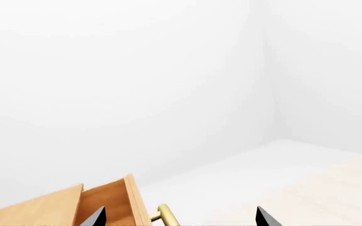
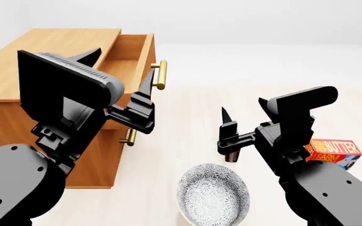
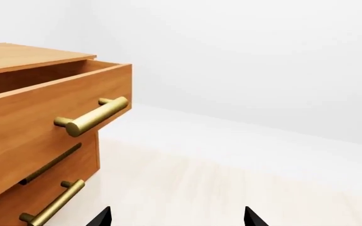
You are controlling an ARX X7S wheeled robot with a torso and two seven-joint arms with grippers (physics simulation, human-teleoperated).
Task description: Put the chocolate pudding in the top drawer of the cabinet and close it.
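Both your right claw (image 3: 176, 217) and left claw (image 1: 179, 217) gape wide, empty. The chocolate pudding (image 2: 233, 157) seems to sit just below the right one, mostly hidden. It is likely a light, stiff, slick box, so pinch across its thin faces.

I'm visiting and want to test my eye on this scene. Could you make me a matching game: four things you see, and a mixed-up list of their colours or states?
Things:
1. top drawer
2. bowl
3. butter box
4. drawer handle

Descriptions:
A. brass bar
B. grey-white, patterned, on the floor between the arms
C. pulled out, orange-brown wood
D. red-orange with printed lettering, partly hidden behind the right arm

Pairs: 1-C, 2-B, 3-D, 4-A
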